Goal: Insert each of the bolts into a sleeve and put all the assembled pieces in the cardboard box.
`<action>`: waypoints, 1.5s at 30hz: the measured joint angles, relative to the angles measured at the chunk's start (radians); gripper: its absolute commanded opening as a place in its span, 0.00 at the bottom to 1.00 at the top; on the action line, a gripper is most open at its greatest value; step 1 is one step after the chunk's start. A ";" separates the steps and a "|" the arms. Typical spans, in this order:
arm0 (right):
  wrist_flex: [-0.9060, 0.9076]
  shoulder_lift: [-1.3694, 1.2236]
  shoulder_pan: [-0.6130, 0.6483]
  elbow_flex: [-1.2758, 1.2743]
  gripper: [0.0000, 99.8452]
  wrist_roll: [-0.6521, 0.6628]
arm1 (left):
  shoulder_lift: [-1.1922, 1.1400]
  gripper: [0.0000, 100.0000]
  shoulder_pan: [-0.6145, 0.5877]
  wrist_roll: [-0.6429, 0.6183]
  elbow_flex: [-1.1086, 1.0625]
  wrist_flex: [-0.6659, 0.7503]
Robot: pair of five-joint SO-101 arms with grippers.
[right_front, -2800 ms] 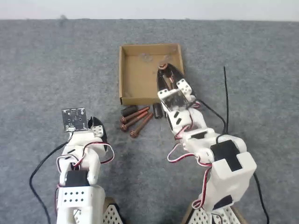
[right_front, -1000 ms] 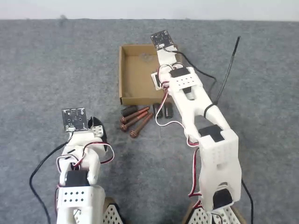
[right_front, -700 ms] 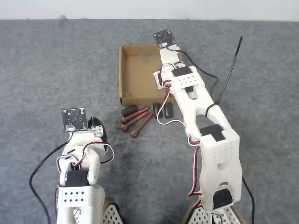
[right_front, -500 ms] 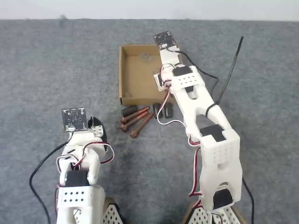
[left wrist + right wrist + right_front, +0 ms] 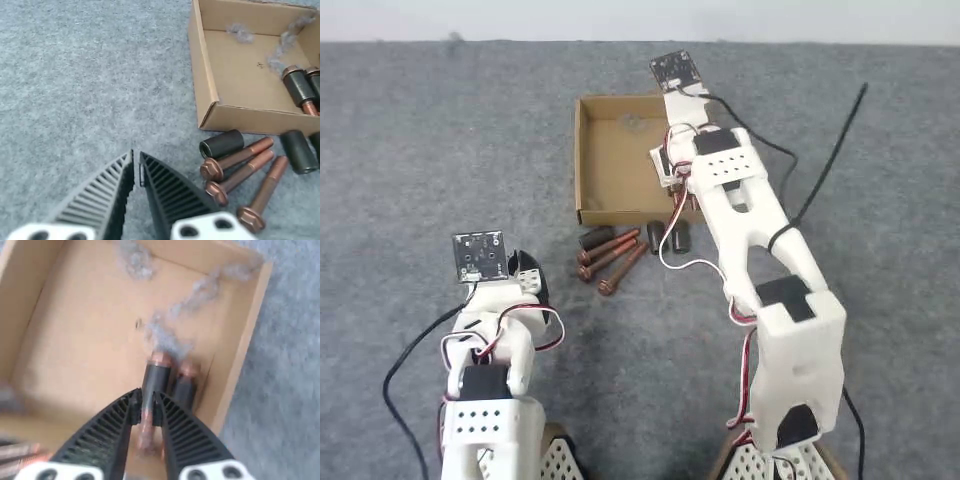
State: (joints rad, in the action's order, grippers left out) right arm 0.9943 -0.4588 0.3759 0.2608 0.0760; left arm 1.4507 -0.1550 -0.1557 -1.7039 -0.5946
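The right arm (image 5: 740,200) reaches long toward the upper middle of the high view. Its right end effector (image 5: 145,402) is down inside the brown cardboard box (image 5: 582,160). Its ribbed black fingers (image 5: 112,422) are narrow, shut and empty above a sleeved bolt (image 5: 156,377). A 2nd sleeved bolt (image 5: 184,385) lies just beside it.

The left arm (image 5: 495,330) sits folded at the lower left. The left end effector (image 5: 136,156) is pinched together with nothing in it, over the fuzzy gray bench (image 5: 75,75). 3 copper bolts (image 5: 610,258) and 3 short dark sleeves (image 5: 595,240) lie just below the box.

blocked: cardboard box (image 5: 587,160) right side, under right arm (image 5: 745,205) | bolts (image 5: 616,256), sleeves (image 5: 667,237) along box front | free: carpet (image 5: 440,150) leftward
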 measured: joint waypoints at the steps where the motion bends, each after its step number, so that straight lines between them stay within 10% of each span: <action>1: 0.044 0.017 0.002 0.000 0.01 0.000 | 0.000 0.01 0.000 0.000 0.000 0.000; 19: 0.631 0.095 0.063 -0.032 0.01 -0.150 | 0.000 0.01 0.000 0.000 0.000 0.000; 45: 0.049 0.575 0.049 -0.700 0.01 -0.155 | 0.000 0.01 -0.002 0.000 0.000 0.000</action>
State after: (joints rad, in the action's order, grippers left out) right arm 1.0434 0.1166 0.4250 -0.4388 -0.0790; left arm 1.4507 -0.1565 -0.1557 -1.7039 -0.5946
